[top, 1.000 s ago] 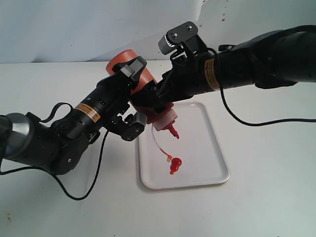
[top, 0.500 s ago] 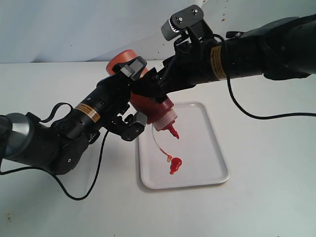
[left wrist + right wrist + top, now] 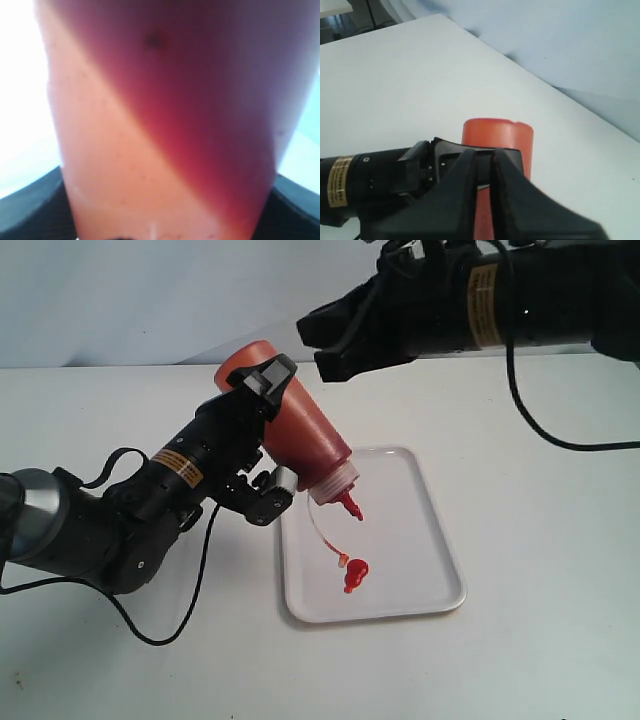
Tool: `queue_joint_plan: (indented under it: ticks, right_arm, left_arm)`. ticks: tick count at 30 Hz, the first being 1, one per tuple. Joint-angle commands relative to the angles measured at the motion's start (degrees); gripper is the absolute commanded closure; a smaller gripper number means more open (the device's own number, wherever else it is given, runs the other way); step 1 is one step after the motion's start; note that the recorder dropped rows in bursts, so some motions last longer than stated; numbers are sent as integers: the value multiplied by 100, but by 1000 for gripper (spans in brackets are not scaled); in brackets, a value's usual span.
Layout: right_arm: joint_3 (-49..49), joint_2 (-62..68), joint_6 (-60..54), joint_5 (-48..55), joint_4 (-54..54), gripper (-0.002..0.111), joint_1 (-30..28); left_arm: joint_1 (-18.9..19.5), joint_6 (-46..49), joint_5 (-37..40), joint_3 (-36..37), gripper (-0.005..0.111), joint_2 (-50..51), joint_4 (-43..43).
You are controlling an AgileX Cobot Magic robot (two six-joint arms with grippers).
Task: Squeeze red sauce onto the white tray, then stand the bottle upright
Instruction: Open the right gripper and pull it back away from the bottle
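Observation:
My left gripper is shut on the bottle, holding it tilted with the base up and the red nozzle pointing down over the white tray. A blob of red sauce lies on the tray, and the small cap dangles on its tether just beside it. In the left wrist view the bottle fills the picture. My right gripper hovers above and apart from the bottle, its fingers nearly together on nothing. The right wrist view looks past that gripper down onto the bottle's orange base.
The tray lies on a white table with a pale wall behind. The left arm stretches across the table to the left of the tray, with a black cable looping below it.
My right gripper has come off the bottle's body and risen up and to the right. The left gripper, bottle and sauce blob have stayed as they were.

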Motion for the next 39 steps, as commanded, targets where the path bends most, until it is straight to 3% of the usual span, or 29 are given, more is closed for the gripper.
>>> queue_joint_plan:
  ticks: [1,7,10,22,30,34,39]
  right_arm:
    - [202,-403,122,666,57,108,-33]
    - [1190,-1050,122,3145,57,108,-33]
    - [1750,-1225,97,3777,57,108,-33]
    - [2112,-1157,181,3938,57,108,-33]
    - [2161,20,181,4153,57,108,-33]
    - [2161,126,857,4303,57,108,-43]
    - [2197,112,867,3973,57,108,-43]
  left_arm:
    - [-10,-85,-265,-29,107,-114,-37]
    - [-10,-85,-265,-29,107,-114,-37]
    - [-10,-85,-265,-29,107,-114,-61]
    - [-10,-85,-265,-29,107,-114,-193]
    - [-10,-85,-265,-29,107,-114,-193]
    - [-10,-85,-265,-29,107,-114,-193]
    - [-10,-108,-265,-29,107,-114,-190]
